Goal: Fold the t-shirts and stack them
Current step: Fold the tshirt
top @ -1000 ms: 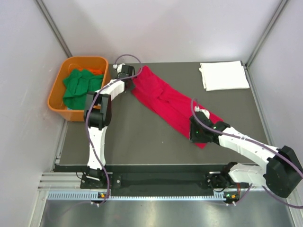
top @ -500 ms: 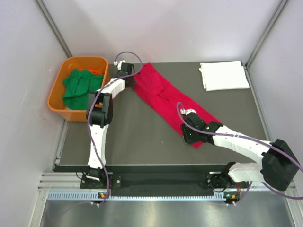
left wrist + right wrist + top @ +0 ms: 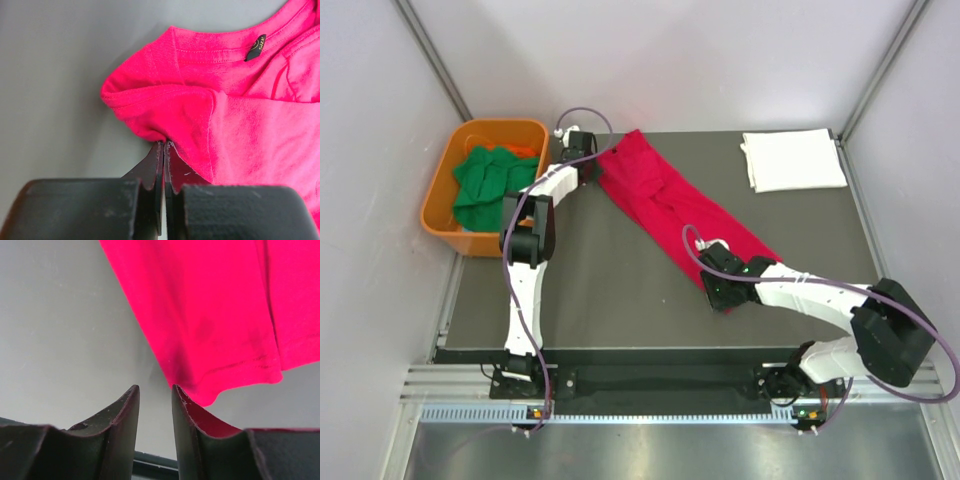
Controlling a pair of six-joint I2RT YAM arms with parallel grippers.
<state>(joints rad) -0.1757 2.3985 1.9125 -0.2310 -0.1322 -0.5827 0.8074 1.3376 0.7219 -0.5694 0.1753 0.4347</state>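
The worktop [image 3: 600, 290] is carrying a red t-shirt [image 3: 660, 200] lying stretched diagonally, and a folded white t-shirt [image 3: 792, 160] is sitting at the far right corner. The left hand [image 3: 164, 146] is pressing fully closed, seemingly pinching the red t-shirt's far edge. The right hand [image 3: 155, 390] is holding its jaws slightly apart, gripping nothing, beside the near hem corner.

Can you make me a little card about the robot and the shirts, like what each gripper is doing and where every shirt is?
Left gripper: shut, pinching the far corner of the red t-shirt
Right gripper: open, at the near hem of the red t-shirt, nothing between its jaws
Red t-shirt: stretched slantwise across the table
White t-shirt: folded, far right corner
Green t-shirts: bunched in the orange tub
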